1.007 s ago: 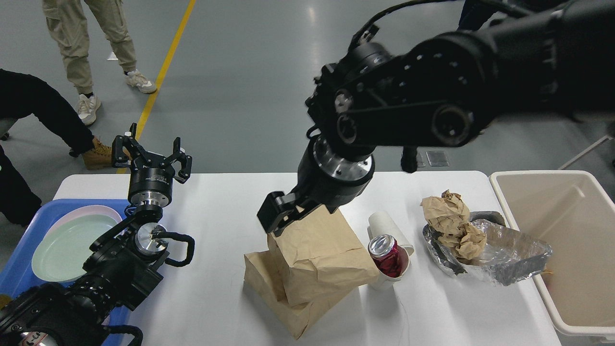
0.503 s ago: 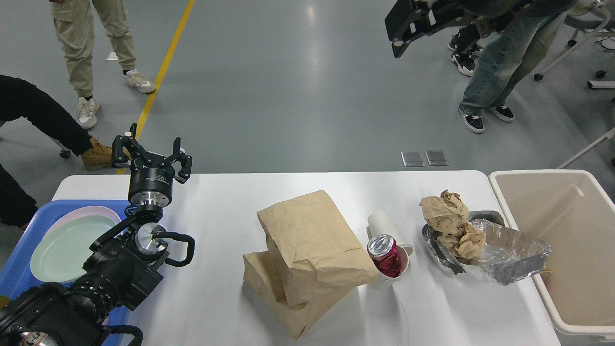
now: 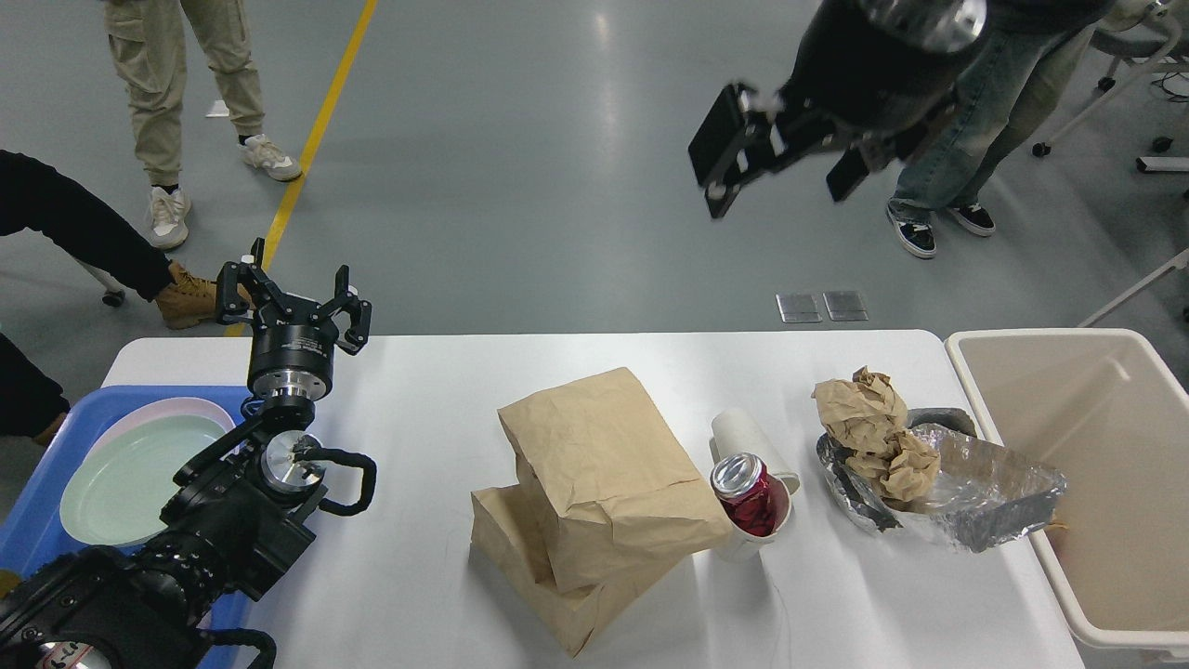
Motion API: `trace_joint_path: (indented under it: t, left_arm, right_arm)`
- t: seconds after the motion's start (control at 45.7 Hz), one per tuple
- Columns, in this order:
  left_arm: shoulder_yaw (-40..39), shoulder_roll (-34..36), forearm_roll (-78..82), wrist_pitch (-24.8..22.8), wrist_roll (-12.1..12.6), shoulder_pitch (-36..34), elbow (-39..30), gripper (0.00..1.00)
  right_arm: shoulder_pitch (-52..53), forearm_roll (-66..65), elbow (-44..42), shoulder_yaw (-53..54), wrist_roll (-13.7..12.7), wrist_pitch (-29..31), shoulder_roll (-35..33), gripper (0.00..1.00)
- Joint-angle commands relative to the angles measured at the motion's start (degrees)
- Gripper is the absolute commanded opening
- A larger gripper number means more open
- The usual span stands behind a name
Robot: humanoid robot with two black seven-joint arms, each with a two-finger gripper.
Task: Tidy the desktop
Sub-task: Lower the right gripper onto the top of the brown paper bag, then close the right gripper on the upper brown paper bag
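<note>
Two paper bags (image 3: 594, 502) lay stacked nearest me at the middle of the white counter (image 3: 418, 557), beside a cup holding a red can (image 3: 749, 492), a foil tray of crumpled paper (image 3: 938, 488) and the beige bin (image 3: 1096, 483) at the right edge. My left tool (image 3: 295, 302) hung open and empty above the blue tray (image 3: 37, 520). Farthest, my right tool (image 3: 785, 158) hovered high with fingers spread, holding nothing. I judged a reach was starting; next it needed to descend onto the trash, with clear air above.

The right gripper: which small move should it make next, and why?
Probably lower the right gripper, which hangs open and empty high above the desktop, toward the upper paper bag. The bag lies unheld on another bag, and the beige bin stands open at the right.
</note>
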Motion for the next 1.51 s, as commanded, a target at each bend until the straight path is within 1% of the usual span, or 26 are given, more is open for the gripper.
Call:
trace_joint_path:
  t: [0.0,0.219,0.285,0.372,0.525,0.679,0.788,1.072,1.291,1.488]
  left_arm:
    - [0.00,0.00,0.00,0.00,0.00,0.00,0.00,0.96]
    - [0.00,0.00,0.00,0.00,0.00,0.00,0.00,0.96]
    - [0.00,0.00,0.00,0.00,0.00,0.00,0.00,0.96]
    - [0.00,0.00,0.00,0.00,0.00,0.00,0.00,0.96]
    - [0.00,0.00,0.00,0.00,0.00,0.00,0.00,0.96]
    - [0.00,0.00,0.00,0.00,0.00,0.00,0.00,0.96]
    - [0.00,0.00,0.00,0.00,0.00,0.00,0.00,0.96]
    - [0.00,0.00,0.00,0.00,0.00,0.00,0.00,0.96]
    - [0.00,0.00,0.00,0.00,0.00,0.00,0.00,0.96]
    - [0.00,0.00,0.00,0.00,0.00,0.00,0.00,0.96]
  right_arm:
    - [-2.55,0.35,4.96,4.32,-0.15,-10.01,2.42,1.00]
    - [-11.08,1.93,3.91,12.15,-0.33,-22.94,7.87,1.00]
    - [-12.48,1.23,3.91,13.56,-0.24,-25.75,9.79,1.00]
    - [-14.33,1.14,3.38,14.53,-0.24,-26.81,11.91,1.00]
    - [-21.27,0.87,-1.27,15.58,-0.59,-27.52,16.57,1.00]
    - [-29.27,0.96,-5.40,15.23,-0.68,-30.24,17.01,1.00]
    - [-33.49,0.87,-8.65,14.97,-0.77,-30.68,17.01,1.00]
    - [-35.34,0.70,-9.80,13.83,-1.12,-30.68,16.83,1.00]
    - [-37.45,0.70,-9.80,13.91,-2.35,-30.68,16.92,1.00]
    - [-41.23,-0.26,-9.89,13.91,-2.79,-31.21,17.01,1.00]
